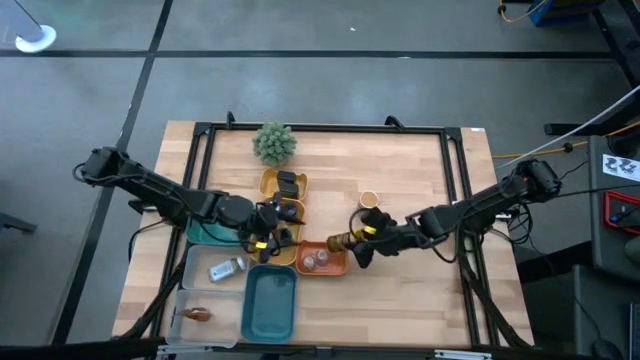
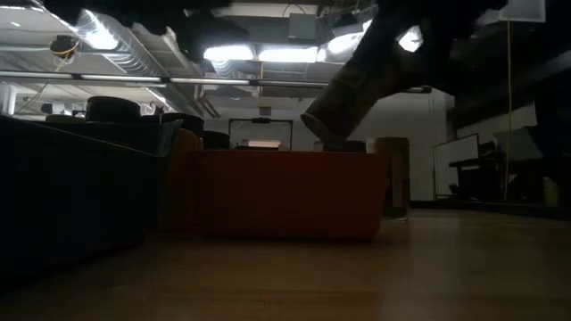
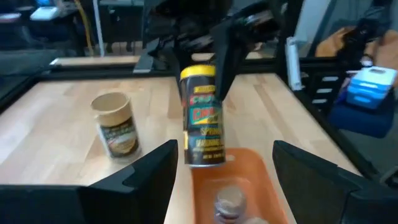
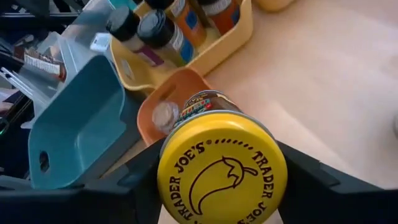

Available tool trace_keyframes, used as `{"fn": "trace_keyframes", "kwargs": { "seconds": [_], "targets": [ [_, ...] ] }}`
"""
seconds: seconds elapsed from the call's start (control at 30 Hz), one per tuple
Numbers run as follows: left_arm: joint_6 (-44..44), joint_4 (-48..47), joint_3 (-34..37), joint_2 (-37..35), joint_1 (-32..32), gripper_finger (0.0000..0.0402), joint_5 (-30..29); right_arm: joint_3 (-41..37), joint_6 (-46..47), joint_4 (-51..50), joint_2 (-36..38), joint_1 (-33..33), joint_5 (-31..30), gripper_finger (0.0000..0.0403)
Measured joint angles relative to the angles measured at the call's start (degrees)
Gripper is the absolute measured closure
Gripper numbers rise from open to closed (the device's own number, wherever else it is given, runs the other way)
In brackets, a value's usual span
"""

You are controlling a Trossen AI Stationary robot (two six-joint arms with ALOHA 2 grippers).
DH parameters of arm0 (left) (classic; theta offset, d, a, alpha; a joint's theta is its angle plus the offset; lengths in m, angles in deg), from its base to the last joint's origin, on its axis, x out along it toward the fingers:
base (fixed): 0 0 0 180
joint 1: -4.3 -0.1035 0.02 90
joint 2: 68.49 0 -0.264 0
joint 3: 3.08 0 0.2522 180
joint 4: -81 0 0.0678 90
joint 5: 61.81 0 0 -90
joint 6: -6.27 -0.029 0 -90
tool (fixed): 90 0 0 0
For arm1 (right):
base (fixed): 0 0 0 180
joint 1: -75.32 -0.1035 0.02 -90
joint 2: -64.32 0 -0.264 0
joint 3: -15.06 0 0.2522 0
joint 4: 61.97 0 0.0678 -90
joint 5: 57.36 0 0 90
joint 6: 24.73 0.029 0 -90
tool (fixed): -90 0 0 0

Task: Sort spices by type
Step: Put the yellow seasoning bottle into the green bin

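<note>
My right gripper (image 1: 360,243) is shut on a spice jar with a yellow cap (image 4: 222,177) and a red and yellow label (image 3: 204,121), just right of the orange tray (image 1: 322,260). In the low view the jar (image 2: 343,102) tilts above that tray (image 2: 277,196). Two small jars (image 1: 316,260) stand in the orange tray. My left gripper (image 3: 224,155) is open and holds nothing, above the yellow tray (image 1: 283,215), which is full of dark-capped bottles. A tan-capped jar (image 1: 369,200) stands on the table. My right gripper pinches the jar at its yellow-capped end (image 4: 186,152), one finger (image 4: 140,180) on each side of it. The fingers come from the table's right, slanting down. The jar is lifted clear and tilted, its bottom (image 2: 317,125) pointing toward the orange tray.
A teal tray (image 1: 270,303) lies near the front edge, and beside it two pale trays, one with a lying bottle (image 1: 228,268) and one with a brown packet (image 1: 197,314). A fuzzy green plant (image 1: 274,143) stands at the far edge. Bare wood lies right of the orange tray.
</note>
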Motion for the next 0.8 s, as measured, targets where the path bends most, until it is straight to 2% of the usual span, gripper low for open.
{"fn": "trace_keyframes", "kwargs": {
  "seconds": [0.1,0.27,0.47,0.6,0.8],
  "targets": [
    [0.52,2.33,0.0,2.45,-1.26,0.015,0.08,0.0,-2.92,1.97,0.0,1.36,0.02,0.0154],
    [3.44,6.95,0.0,5.78,-2.98,0.015,0.15,-0.02,-7.56,6.44,-0.48,3.03,0.09,0.0171],
    [3.92,7.49,-1.31,7.76,-4.78,0.015,0.27,-0.02,-12.5,12.06,-0.9,3.65,0.17,0.0167],
    [4.64,7.34,-2.84,9.1,-5.84,0.015,3.9,-0.01,-15.39,14.91,-0.93,3.65,-0.02,0.0152],
    [4.27,7.28,-6.02,11.75,-6.35,0.015,6.84,-0.02,-16.75,16.71,-0.92,3.65,-0.67,0.0172]
  ]
}}
